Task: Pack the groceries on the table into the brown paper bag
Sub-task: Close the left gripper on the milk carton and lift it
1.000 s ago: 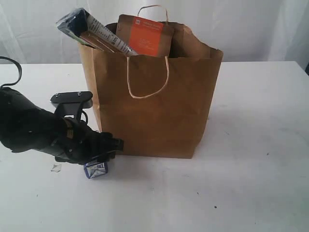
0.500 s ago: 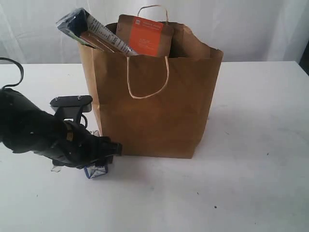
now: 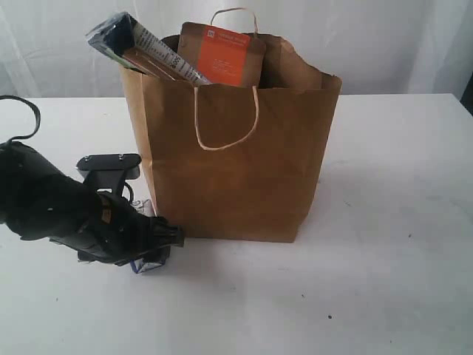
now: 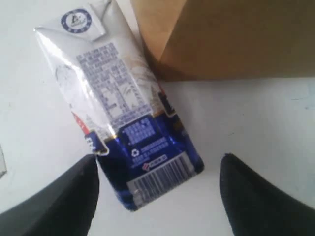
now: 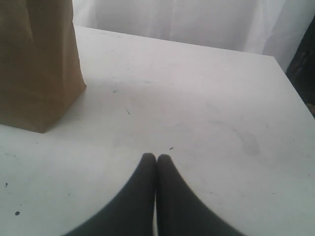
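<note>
- Carton (image 4: 118, 108) lies flat on your bench (image 3: 384, 222), just beside the bag (image 3: 236, 163); your left jaws are spread either side of its blue end, ready to pinch.
- Right jaws are pressed together, idle.

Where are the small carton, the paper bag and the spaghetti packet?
small blue-white carton (image 4: 118, 108), left wrist view, printed side panel.
brown paper bag (image 3: 244, 185), exterior view, front wall.
blue spaghetti packet (image 3: 137, 44), exterior view, protruding end.
</note>
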Controlling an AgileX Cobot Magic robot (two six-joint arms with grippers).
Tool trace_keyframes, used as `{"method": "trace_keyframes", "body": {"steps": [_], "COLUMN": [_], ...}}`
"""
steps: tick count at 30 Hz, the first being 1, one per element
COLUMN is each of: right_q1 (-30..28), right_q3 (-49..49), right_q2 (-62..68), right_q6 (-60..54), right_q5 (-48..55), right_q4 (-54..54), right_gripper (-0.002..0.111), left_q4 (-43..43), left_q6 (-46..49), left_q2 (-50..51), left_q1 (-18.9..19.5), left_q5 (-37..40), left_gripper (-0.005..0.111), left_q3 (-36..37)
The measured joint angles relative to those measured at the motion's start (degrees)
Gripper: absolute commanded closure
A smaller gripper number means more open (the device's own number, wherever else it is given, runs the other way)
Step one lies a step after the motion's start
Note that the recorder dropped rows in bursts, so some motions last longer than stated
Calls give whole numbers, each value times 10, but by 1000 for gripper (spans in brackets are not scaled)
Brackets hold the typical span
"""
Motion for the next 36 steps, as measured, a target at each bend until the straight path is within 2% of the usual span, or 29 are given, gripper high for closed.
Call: {"method": "trace_keyframes", "body": {"steps": [23,26,29,30,32,36], "right_q1": [0,0,0,0,0,0], "right_q3": [0,0,0,0,0,0], "right_q2": [0,0,0,0,0,0], "right_q6": [0,0,0,0,0,0], "right_q5": [0,0,0,0,0,0], "right_q4": [0,0,0,0,0,0], "right_gripper": [108,108,108,108,108,108], "left_q4": [-1,-1,-1,-1,-1,-1], "left_q6": [-1,-1,-1,-1,-1,1], "left_q2": [10,24,27,27,26,-11], "left_q1": [5,5,5,5,5,5], "left_q5": [-37,-39,-37,-35,-26,15], "left_gripper": [36,44,62,74,82,82], "left_q3": [10,10,10,10,10,39]}}
